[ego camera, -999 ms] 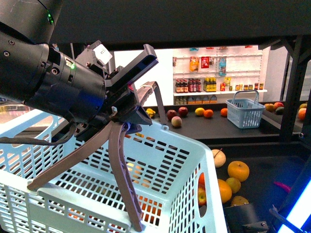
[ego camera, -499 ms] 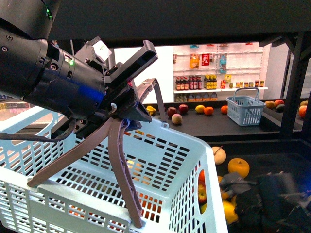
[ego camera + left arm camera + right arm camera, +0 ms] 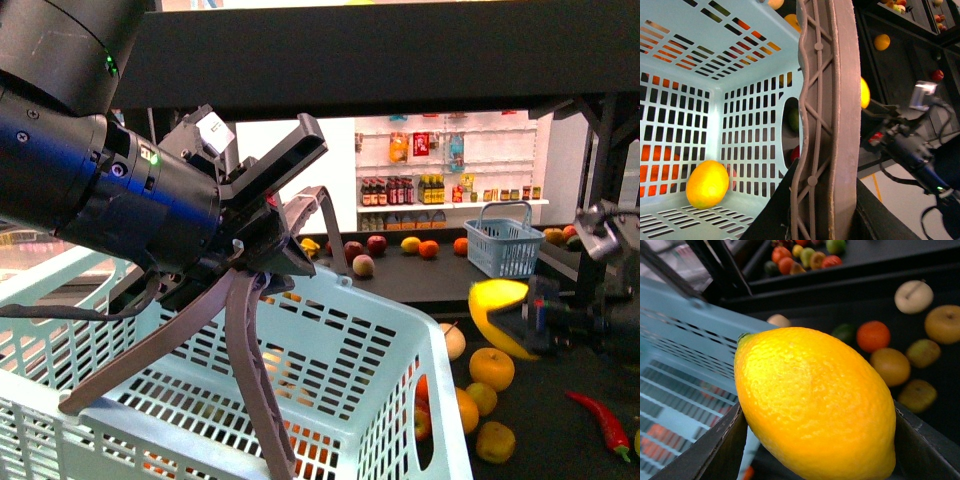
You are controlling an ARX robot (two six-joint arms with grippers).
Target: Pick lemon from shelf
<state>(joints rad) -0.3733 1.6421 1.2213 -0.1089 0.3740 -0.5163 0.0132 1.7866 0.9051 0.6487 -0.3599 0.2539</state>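
**Lemon** (image 3: 815,405)
- Clear of the shelf (image 3: 545,415), in the air above the loose fruit on the lower tier.
- Sits just beside the rt rim of the pale blue basket (image 3: 400,330).
- Blurred in front view, sharp in rt wrist view.

**Rt pincer** (image 3: 515,322)
- Clamped on the lemon. Dark pads (image 3: 722,452) show on either side of its wide middle.
- Contact faces are hidden under the fruit, so can't tell how deep it sits.

**Lt pincer** (image 3: 175,435)
- Closed, holding the basket by its brown handles.
- A brown handle runs down the middle of the lt wrist view.
- A yellow-orange fruit (image 3: 707,184) lies on the basket floor. Can't tell what kind.

**Handling (my read)**
- Light, a small load for this arm.
- Firm rind w/ a little give: takes a moderate squeeze, no need to crush.
- Skin is pebbled but waxy-looking, so approx. medium grip, not sticky.
- Oval shape is the issue. If pinched near a tapered end it would likely squirt out lengthwise.
- Best hold is across the short axis at the fattest part, pads opposite each other, long axis lying between the fingers.
- Present hold looks close to that.

**Nearby**
- Oranges (image 3: 491,367) and a red chili (image 3: 598,420) lie on the tier below. Lemon is apart from all of them.
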